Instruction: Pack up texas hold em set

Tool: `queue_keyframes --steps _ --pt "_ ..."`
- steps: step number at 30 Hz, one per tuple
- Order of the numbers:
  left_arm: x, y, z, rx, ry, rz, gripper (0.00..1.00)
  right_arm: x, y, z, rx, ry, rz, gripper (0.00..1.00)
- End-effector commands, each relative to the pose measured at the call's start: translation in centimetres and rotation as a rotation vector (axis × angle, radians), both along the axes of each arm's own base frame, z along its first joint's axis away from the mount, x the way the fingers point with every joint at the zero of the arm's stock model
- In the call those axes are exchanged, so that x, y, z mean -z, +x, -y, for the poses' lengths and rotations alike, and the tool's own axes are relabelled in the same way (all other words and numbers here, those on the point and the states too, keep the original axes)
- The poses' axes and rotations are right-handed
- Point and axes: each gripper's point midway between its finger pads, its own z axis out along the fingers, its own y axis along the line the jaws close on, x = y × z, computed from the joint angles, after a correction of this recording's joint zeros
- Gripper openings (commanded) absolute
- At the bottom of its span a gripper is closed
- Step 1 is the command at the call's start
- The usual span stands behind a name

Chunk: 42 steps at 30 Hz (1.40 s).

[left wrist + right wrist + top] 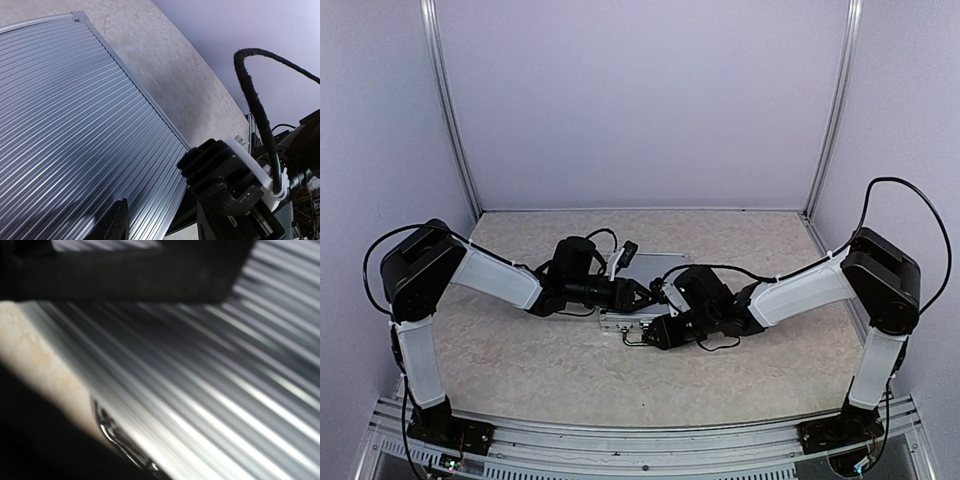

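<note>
Left fingers (118, 224) over case (75, 125), right fingers (125, 275) alongside

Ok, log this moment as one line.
case closed | left gripper above case, jaws apart | right gripper beside left, grip unclear

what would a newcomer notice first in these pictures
The silver ribbed aluminium case lies flat at the middle of the beige marbled table. The white and black left arm and right arm bend inward and meet right over it. In both wrist views its shiny ribbed lid fills most of the frame, blurred in the right one.
</note>
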Motion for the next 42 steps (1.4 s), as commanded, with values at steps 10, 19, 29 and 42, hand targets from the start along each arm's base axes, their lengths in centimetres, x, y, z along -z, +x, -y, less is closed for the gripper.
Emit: queue_keyframes --steps 10,19,29,42 --pt "3.3 -1.3 -1.2 0.000 0.077 -0.103 0.46 1.5 -0.2 -1.7 -0.042 -0.003 -0.044 0.36" --pt "2.7 -1.2 -1.3 -0.003 0.068 -0.093 0.47 1.3 0.0 -0.5 0.010 -0.120 -0.027 0.37" --pt "2.3 -1.0 -1.3 -0.008 0.063 -0.088 0.46 2.5 -0.9 -0.9 -0.007 -0.142 -0.070 0.40" --pt "2.0 -0.9 -1.4 -0.012 0.061 -0.078 0.46 4.3 -1.7 -1.3 -0.011 -0.125 -0.130 0.41"
